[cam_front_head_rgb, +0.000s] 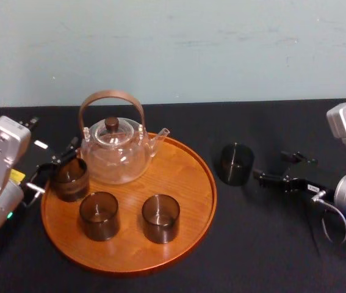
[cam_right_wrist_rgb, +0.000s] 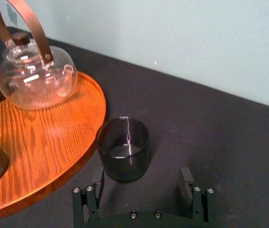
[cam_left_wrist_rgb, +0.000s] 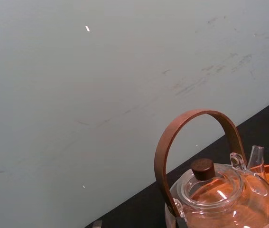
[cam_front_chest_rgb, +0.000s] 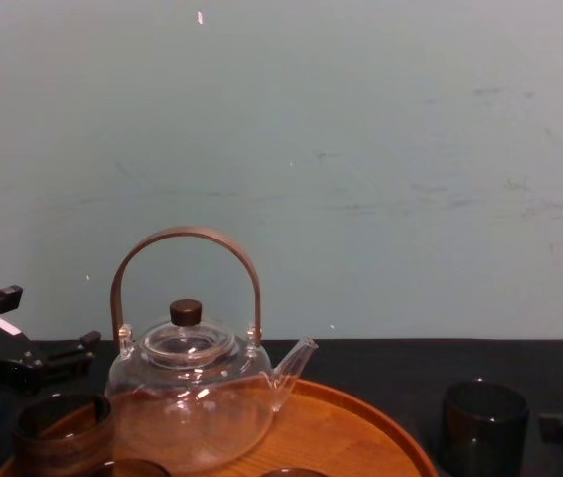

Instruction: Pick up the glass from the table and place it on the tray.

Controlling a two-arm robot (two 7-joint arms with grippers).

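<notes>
A dark smoked glass (cam_front_head_rgb: 234, 163) stands on the black table, just right of the round wooden tray (cam_front_head_rgb: 182, 177). My right gripper (cam_front_head_rgb: 271, 167) is held low above the table to the right of it, open, its tips a short gap away. In the right wrist view the glass (cam_right_wrist_rgb: 123, 149) stands just ahead of the open right gripper (cam_right_wrist_rgb: 142, 176), nearer one finger (cam_right_wrist_rgb: 97, 179) and beside the tray (cam_right_wrist_rgb: 39, 142) rim. My left gripper (cam_front_head_rgb: 49, 174) rests at the tray's left edge, fingers spread beside another dark glass (cam_front_head_rgb: 70, 179).
On the tray stand a clear glass teapot (cam_front_head_rgb: 116, 152) with a brown hoop handle and two more dark glasses (cam_front_head_rgb: 99, 215) (cam_front_head_rgb: 160, 218) near its front. The tray's far right part is bare wood. Black table stretches right of the lone glass.
</notes>
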